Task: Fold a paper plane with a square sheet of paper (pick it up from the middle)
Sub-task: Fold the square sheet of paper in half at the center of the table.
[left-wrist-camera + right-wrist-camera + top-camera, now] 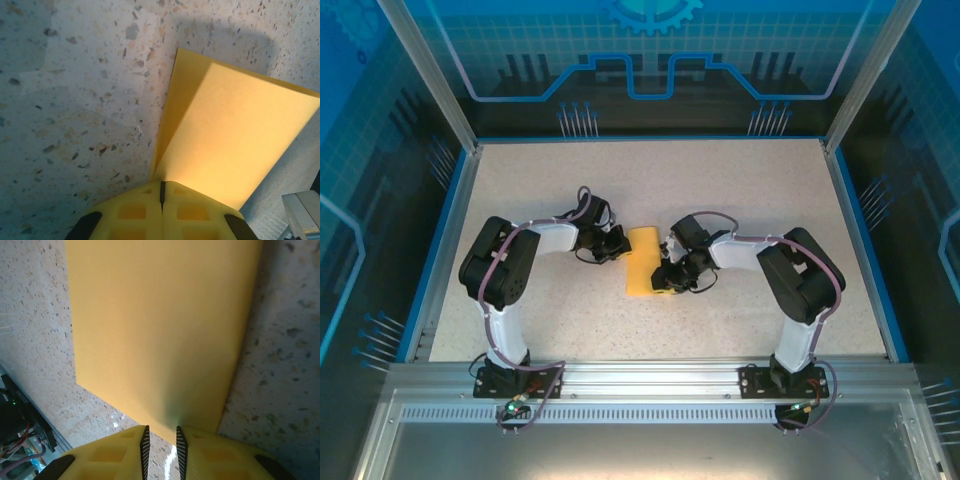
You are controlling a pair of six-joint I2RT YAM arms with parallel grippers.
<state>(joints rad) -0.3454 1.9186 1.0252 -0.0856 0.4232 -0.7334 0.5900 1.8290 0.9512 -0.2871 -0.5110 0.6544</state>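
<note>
The square sheet of paper is orange-yellow and lies folded into a narrow rectangle at the table's middle, between both arms. In the left wrist view the sheet of paper shows two layers spreading apart from the fingertips, the upper flap lifted. My left gripper is shut on its left edge, and from above the left gripper meets the sheet's far left side. My right gripper stands open by a narrow gap at the near edge of the sheet, with speckled table showing between its fingers. The right gripper sits at the sheet's near right corner. The paper plane is out of view.
The speckled table stretches free behind and beside the sheet. Blue rims and metal posts bound it. An aluminium rail runs along the near edge by the arm bases.
</note>
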